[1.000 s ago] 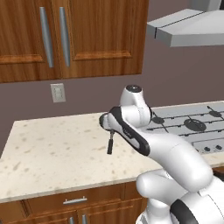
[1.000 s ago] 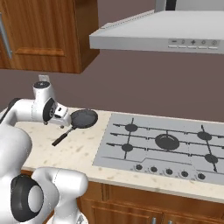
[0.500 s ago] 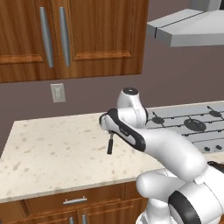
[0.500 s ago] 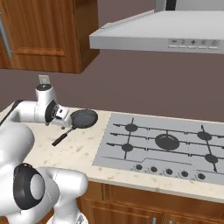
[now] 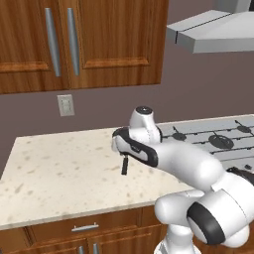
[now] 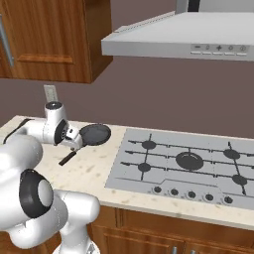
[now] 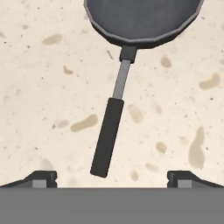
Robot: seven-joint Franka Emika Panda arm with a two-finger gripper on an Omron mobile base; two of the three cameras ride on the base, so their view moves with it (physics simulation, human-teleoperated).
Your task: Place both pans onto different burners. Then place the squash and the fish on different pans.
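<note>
Left base view: arm swung a touch further left than a second ago, wrist low over the beige counter; black handle tip of the dark grey pan poking out below it, pointing toward the front edge.

Right base view: pan flat on the counter just left of the cooktop, handle slanting down-left toward the base.

Hand view: gripper spread wide, nothing between the tips; pan at top, long handle running down toward the fingers.
</note>
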